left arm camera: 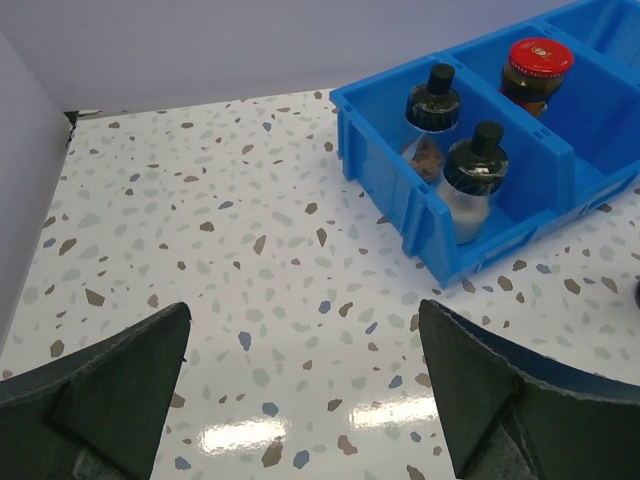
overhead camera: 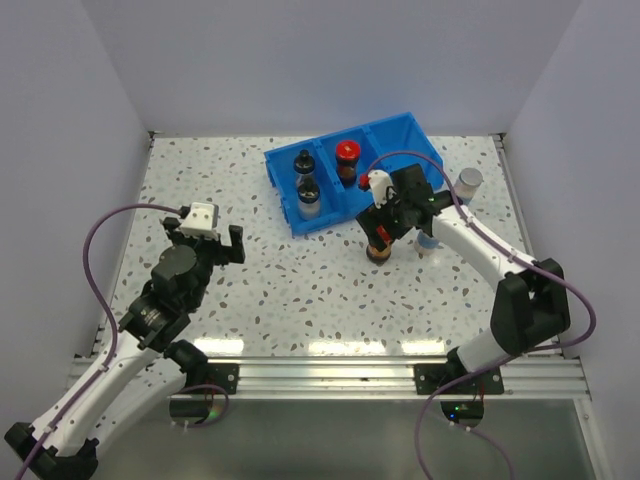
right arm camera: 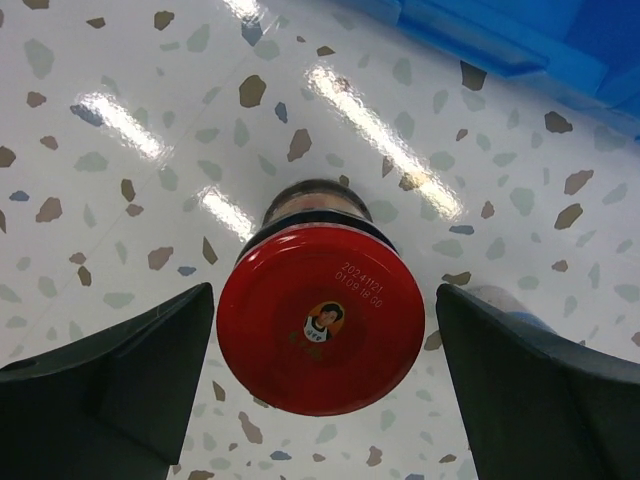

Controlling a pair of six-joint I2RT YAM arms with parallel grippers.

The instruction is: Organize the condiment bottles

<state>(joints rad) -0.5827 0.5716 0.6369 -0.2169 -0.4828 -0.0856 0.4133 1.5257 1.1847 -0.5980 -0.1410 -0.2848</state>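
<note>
My right gripper [overhead camera: 383, 228] is open and straddles a red-capped jar of dark brown contents [overhead camera: 378, 250] standing on the table just in front of the blue bin [overhead camera: 325, 216]. In the right wrist view the red cap [right arm camera: 320, 335] sits between the two fingers of the gripper [right arm camera: 325, 300], with small gaps on both sides. A second red-capped jar [overhead camera: 347, 156] stands in the bin's middle compartment. Two black-capped bottles [overhead camera: 307, 190] stand in its left compartment. One silver-capped jar [overhead camera: 468, 182] stands right of the bin, and another [overhead camera: 428, 241] is partly hidden by the right arm. My left gripper [overhead camera: 212, 246] is open and empty.
The bin's right compartment [overhead camera: 400, 140] holds nothing. In the left wrist view the left gripper [left arm camera: 305, 310] hangs over bare speckled table, with the bin [left arm camera: 380, 160] and the black-capped bottles [left arm camera: 474, 165] ahead to the right. White walls enclose the table on three sides.
</note>
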